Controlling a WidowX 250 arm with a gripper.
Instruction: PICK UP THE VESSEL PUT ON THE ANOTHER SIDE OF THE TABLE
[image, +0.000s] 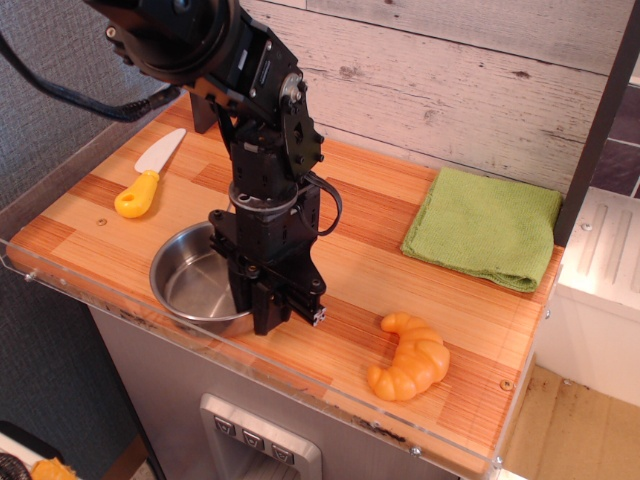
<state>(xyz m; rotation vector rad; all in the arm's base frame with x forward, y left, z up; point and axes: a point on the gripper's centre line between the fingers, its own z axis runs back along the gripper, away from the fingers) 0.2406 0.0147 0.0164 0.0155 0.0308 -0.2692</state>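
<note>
The vessel (190, 285), a round shiny steel pan, rests on the front left of the striped wooden table (370, 215). My gripper (265, 318) points down at the pan's right rim. Its fingers are drawn together on that edge, so it looks shut on the vessel. The arm hides the pan's right side and its wire handle. The pan's base still sits on the wood.
An orange croissant (410, 357) lies front right, close to the gripper. A folded green cloth (485, 225) lies back right. A yellow-handled knife (145, 177) lies back left. A clear acrylic rim (330, 392) runs along the front edge. A plank wall stands behind.
</note>
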